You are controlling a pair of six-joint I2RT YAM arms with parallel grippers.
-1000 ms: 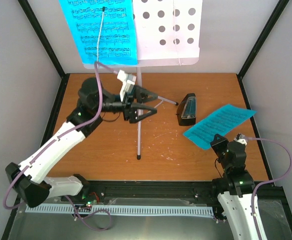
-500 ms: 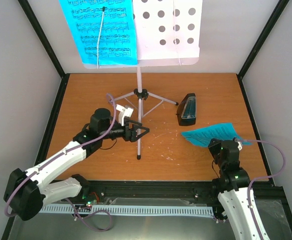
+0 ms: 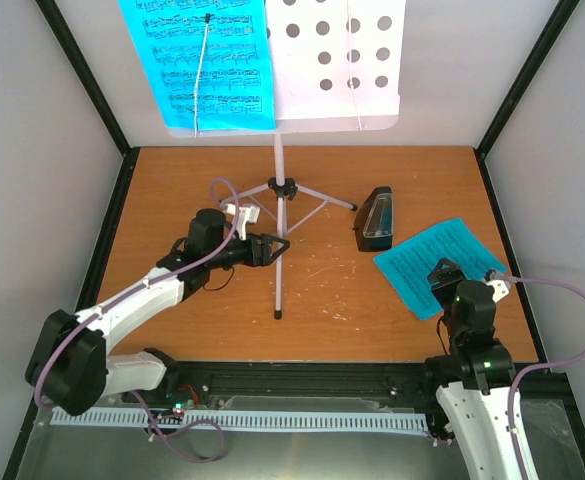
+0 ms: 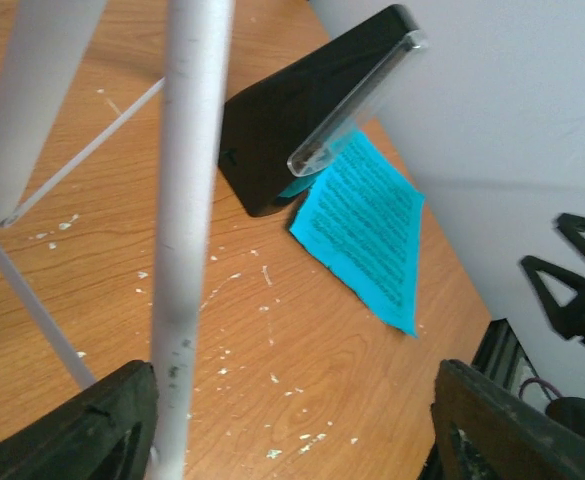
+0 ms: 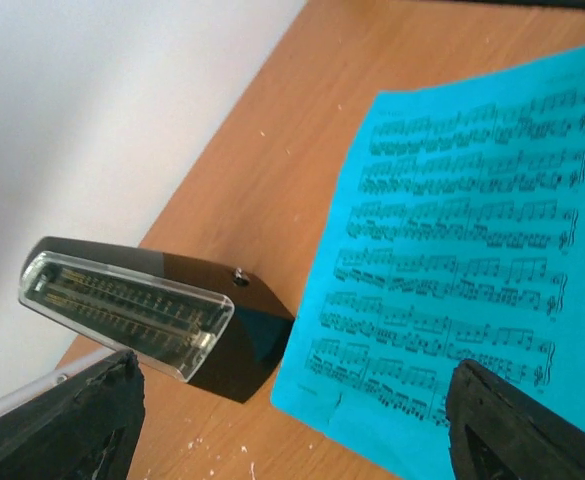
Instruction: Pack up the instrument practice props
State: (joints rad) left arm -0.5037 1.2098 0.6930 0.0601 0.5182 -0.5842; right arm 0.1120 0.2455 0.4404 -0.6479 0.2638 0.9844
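Observation:
The white music stand has its hole-punched desk [image 3: 337,60] at the back, and its pole [image 3: 279,215] runs down to tripod legs. One cyan sheet-music page [image 3: 197,60] is still on the desk. A second page [image 3: 437,260] lies flat on the table beside the black metronome [image 3: 376,220]. My left gripper [image 3: 275,248] is open around the front tripod leg. In the left wrist view the leg [image 4: 187,250] stands between the jaws, close against the left finger [image 4: 82,430]. My right gripper [image 3: 441,272] hangs open over the near edge of the flat page [image 5: 462,250], holding nothing, with the metronome [image 5: 142,310] to its left.
The wooden table [image 3: 192,320] is walled by white panels on three sides with black frame posts [image 3: 82,80]. A tripod leg [image 3: 324,198] reaches toward the metronome. A black rail [image 3: 302,378] runs along the near edge.
My right gripper opened and let go of the cyan page, which now lies flat on the table. My left arm dropped lower and brought its open jaws around the stand's front tripod leg.

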